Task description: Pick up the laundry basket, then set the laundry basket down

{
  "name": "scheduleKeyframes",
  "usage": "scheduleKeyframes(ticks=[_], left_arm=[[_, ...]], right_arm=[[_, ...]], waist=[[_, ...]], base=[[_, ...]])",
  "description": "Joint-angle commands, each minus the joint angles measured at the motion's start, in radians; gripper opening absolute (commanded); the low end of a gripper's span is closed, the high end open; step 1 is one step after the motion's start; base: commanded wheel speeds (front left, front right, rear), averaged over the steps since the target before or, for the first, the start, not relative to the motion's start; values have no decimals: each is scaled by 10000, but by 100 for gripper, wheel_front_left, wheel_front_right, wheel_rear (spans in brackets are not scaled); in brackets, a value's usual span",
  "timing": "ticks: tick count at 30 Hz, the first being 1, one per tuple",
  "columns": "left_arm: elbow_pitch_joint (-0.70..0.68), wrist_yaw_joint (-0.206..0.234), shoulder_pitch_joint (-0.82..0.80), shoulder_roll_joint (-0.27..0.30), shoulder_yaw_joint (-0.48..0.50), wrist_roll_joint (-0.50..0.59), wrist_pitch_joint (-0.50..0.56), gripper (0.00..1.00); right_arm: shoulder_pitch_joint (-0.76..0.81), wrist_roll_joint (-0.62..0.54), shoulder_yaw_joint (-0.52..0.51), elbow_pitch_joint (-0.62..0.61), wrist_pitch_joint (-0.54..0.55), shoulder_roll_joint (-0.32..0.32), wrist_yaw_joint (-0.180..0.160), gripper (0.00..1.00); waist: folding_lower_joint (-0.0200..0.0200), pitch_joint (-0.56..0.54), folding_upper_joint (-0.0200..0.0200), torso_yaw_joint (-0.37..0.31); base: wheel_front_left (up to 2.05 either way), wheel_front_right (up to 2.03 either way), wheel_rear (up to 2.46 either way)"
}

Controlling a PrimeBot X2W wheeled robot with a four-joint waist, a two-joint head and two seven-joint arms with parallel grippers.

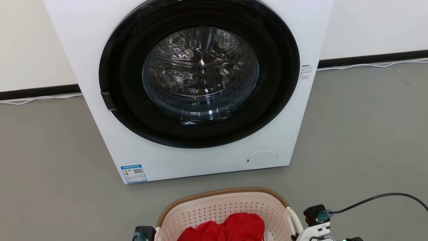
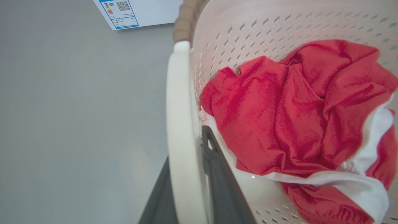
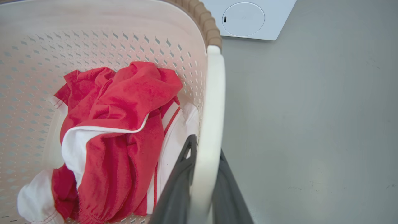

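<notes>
Closest to the robot, the left gripper is clenched on the white plastic left loop handle of a small cream-white perforated plastic laundry basket, one dark finger inside the loop and one outside. The right gripper clamps the matching right loop handle in the same way. The basket sits between the two arms at the bottom of the head view. Whether it rests on the grey floor or hangs just above it cannot be told. A crumpled red-and-white garment lies inside, under the brown woven-look rim. A black cable curves over the floor at the right. Just beyond the basket stands a white front-loading washing machine, its round black-framed glass door shut over a steel drum and a blue energy label at its lower left corner.
</notes>
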Motion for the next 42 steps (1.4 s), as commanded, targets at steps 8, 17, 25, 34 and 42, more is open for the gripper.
scheduleKeyframes(ticks=[8, 17, 25, 34, 42], left_arm=[[-111, 39, -458, 129, -171, -171, -213, 0], [-69, 27, -979, 129, -441, -248, -344, 0], [-24, 15, -1818, 129, -541, -241, -575, 0], [235, -85, -2995, 143, -439, -260, -878, 0], [232, -144, -4318, 243, -320, -143, -1263, 0]], right_arm=[[-474, 140, 316, -164, -243, 13, -13, 0], [-700, 418, 459, -520, -378, 13, -13, 0], [-1362, 427, 454, -542, -683, 13, -13, 0], [-2339, 383, 273, -426, -1467, 13, -13, 0], [-3443, 10, -52, -26, -2323, 13, -13, 0]], waist=[[1, 177, -1, 21], [1, 766, -1, 21], [1, 1832, -1, 82], [1, 3325, -1, 179], [1, 5118, -1, 310]], base=[[0, 0, 0], [0, 0, 0], [0, 0, 0], [0, 0, 0], [0, 0, 0]])
